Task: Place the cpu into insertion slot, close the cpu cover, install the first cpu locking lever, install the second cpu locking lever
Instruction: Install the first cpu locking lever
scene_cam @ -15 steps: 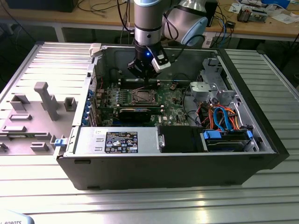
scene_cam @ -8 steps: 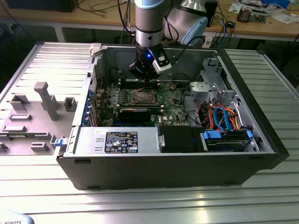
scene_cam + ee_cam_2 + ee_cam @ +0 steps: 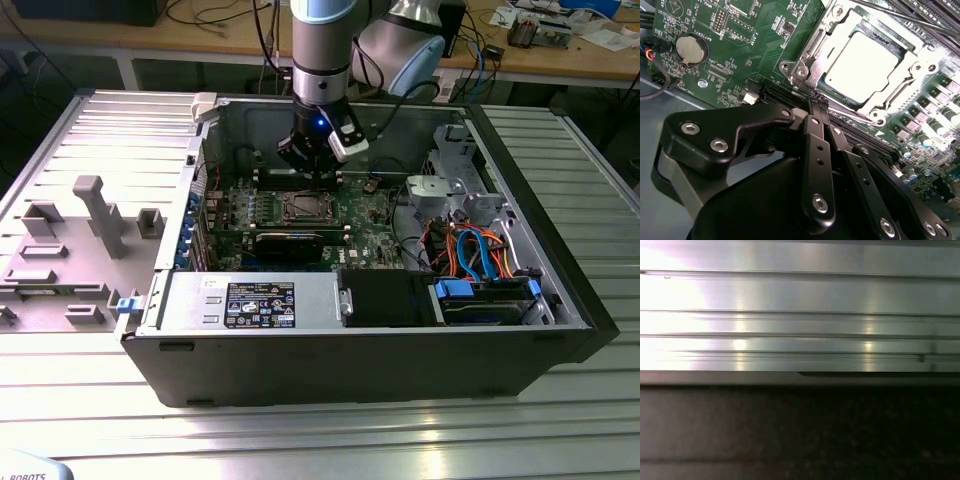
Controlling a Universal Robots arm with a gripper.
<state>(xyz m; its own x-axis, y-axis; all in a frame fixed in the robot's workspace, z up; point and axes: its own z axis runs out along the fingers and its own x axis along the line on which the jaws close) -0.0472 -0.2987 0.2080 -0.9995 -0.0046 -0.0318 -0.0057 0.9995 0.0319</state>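
The cpu lies flat in the insertion slot on the green motherboard, its pale grey face showing. The silver cpu cover lies down around it, framing the chip through its window. A thin locking lever runs along the socket side nearest my fingers, and another thin rod crosses the far side. My gripper is shut, its black fingertips pressed together with nothing seen between them, right at the socket's edge by a corner of the cover. In the exterior view the gripper hangs just behind the socket.
The open computer case's walls surround the board. A black card, the power supply and a drive bay with blue and orange cables lie near. A coin battery sits on the board. A grey panel lies on the ribbed table.
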